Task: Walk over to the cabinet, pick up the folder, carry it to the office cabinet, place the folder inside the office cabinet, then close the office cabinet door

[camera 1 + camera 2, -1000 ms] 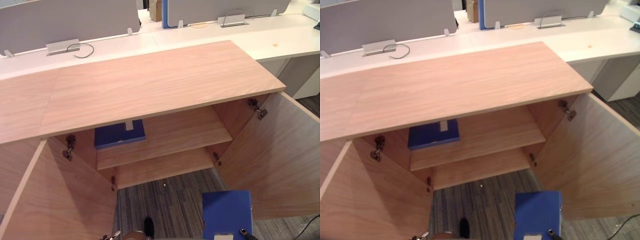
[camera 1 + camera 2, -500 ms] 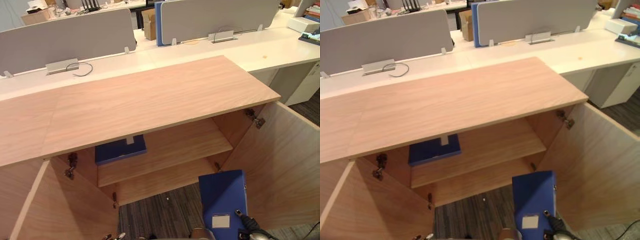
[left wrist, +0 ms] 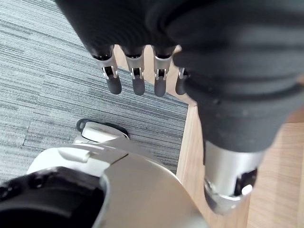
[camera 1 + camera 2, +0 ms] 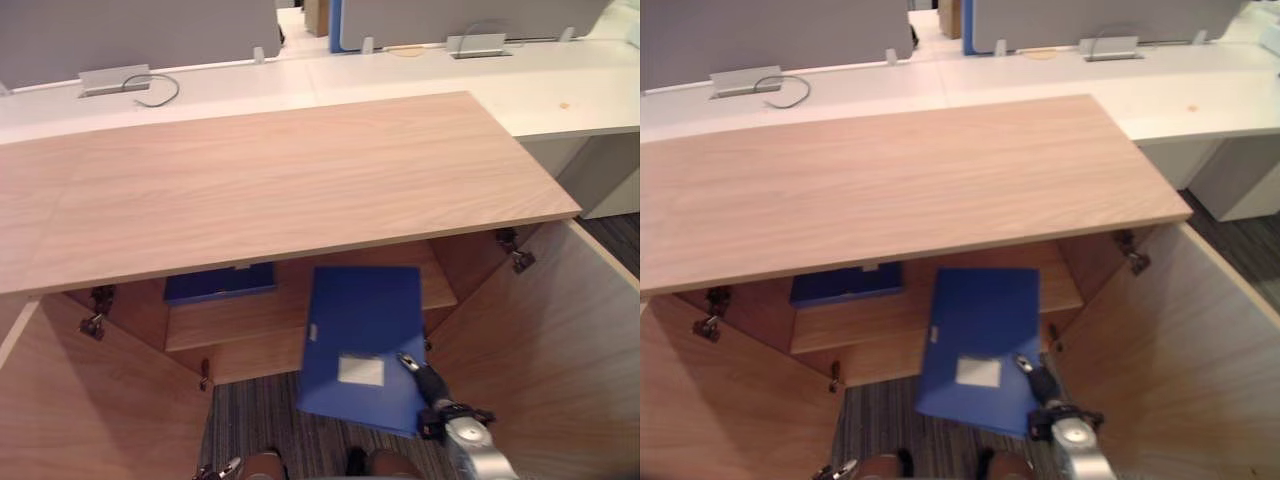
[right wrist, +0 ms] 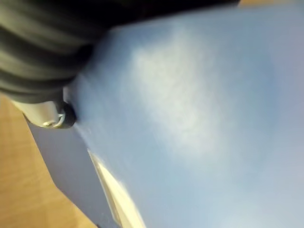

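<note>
- The cabinet (image 4: 300, 190) stands open; a second folder (image 4: 220, 283) lies flat on the left of its shelf (image 4: 245, 322).
- The right hand (image 4: 432, 392) pinches the blue folder (image 4: 365, 325), thumb on top, and holds it tilted at the opening.
- The left hand (image 3: 135, 78) hangs over the carpet (image 3: 38, 71), fingers straight.

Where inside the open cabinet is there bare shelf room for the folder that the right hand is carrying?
The shelf is bare between the stored folder at its left end and the right wall, though the carried folder in the right hand hides part of it. The left end is taken.
</note>
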